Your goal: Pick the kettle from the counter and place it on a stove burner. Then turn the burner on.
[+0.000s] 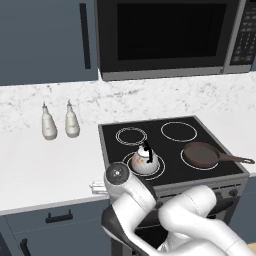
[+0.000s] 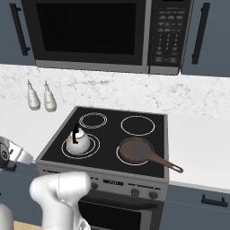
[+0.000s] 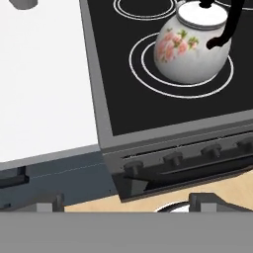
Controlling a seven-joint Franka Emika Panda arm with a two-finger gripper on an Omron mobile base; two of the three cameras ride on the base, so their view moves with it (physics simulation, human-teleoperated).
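Observation:
The kettle (image 1: 145, 161) (image 2: 78, 143) (image 3: 193, 49), silvery-white with a pink flower mark and a black upright handle, stands upright on the stove burner (image 1: 157, 172) (image 2: 92, 150) (image 3: 143, 64), the big double-ring circle at the cooktop's front left. My gripper (image 3: 128, 203) is open, nothing between its fingertips (image 3: 49, 202). It hangs low in front of the stove's left front corner, looking down at the knob row (image 3: 174, 159), apart from the kettle. The counter (image 1: 45, 165) (image 3: 39, 84) lies left of the stove.
A brown frying pan (image 1: 202, 153) (image 2: 134, 150) rests on the front right burner, handle pointing right. Two slim white bottles (image 1: 49, 124) (image 2: 33, 99) stand at the counter's back. A microwave (image 1: 165, 35) hangs above the stove. The oven front (image 2: 117, 211) is below the knobs.

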